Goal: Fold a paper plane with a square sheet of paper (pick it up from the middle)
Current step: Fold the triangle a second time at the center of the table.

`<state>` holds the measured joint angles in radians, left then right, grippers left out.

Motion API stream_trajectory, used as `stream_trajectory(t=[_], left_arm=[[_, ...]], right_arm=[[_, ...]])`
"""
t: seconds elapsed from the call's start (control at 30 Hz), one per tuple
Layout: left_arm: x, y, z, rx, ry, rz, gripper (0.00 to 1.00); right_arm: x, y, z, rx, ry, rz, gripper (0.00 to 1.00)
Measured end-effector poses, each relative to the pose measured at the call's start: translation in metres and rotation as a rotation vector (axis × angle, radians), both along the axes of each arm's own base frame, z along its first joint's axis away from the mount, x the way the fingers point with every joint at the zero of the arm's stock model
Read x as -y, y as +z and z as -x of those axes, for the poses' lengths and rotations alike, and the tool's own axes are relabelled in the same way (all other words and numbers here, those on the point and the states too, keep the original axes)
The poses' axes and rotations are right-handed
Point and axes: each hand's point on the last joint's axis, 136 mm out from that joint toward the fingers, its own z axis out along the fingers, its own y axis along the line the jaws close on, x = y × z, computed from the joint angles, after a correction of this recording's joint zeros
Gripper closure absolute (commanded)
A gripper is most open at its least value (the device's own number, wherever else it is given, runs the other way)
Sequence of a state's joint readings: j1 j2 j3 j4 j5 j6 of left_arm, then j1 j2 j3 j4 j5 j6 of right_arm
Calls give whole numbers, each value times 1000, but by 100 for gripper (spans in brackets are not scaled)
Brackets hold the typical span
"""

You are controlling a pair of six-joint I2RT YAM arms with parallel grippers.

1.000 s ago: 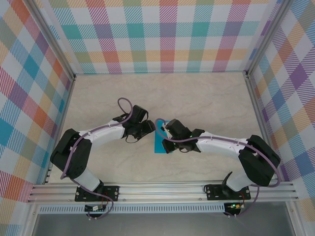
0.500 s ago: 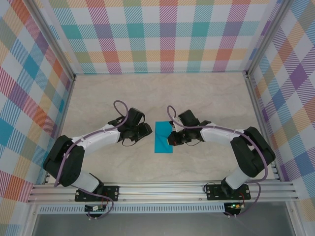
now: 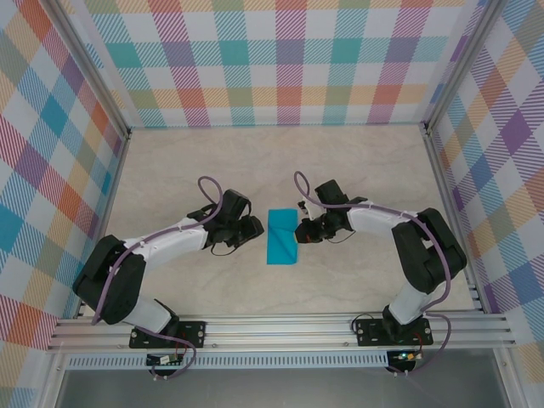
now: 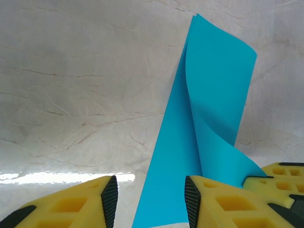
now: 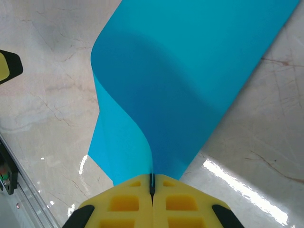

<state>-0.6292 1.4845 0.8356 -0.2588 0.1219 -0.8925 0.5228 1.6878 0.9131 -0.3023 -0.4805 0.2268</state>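
The square sheet of paper (image 3: 281, 238) is teal-blue and lies mid-table, doubled over into a narrow rectangle. Its upper layer (image 5: 190, 80) curls up loosely instead of lying flat. My right gripper (image 5: 152, 184) is shut on the edge of that raised layer, at the paper's right side (image 3: 300, 231). My left gripper (image 4: 151, 202) stands open just left of the paper (image 3: 255, 228), low over the table. The flat lower layer (image 4: 175, 161) lies beyond its black pads (image 4: 110, 199) without being pinched. No folded paper plane shape shows.
The marble-pattern tabletop (image 3: 357, 170) is walled by plaid panels at the back and both sides. An aluminium rail (image 3: 280, 327) with both arm bases runs along the near edge. The right gripper's yellow finger (image 4: 280, 175) sits close to my left one.
The right arm has swung from over the paper to its right side, uncovering the sheet while keeping hold of its edge. The left gripper has narrowed a little and stayed put.
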Motion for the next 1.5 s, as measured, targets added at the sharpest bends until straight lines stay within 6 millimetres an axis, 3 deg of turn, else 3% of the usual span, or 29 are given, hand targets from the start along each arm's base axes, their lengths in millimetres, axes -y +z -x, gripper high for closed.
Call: stream_trajectory(t=[0.27,0.93,1.17,1.5], left_arm=[[10,-11,5,-24,-33,-20,58],[18,-10,3,-17,-47,-14,61],[22,-10,3,-14,-58,-2,72],[37,-5,2,0,-79,55,74]], right_arm=[[-1,-7,-2,-15,12,14,95],[-3,-16,-5,-43,44,37,92],[-2,-20,-5,-50,41,55,91],[-2,-19,-8,-46,41,65,90]])
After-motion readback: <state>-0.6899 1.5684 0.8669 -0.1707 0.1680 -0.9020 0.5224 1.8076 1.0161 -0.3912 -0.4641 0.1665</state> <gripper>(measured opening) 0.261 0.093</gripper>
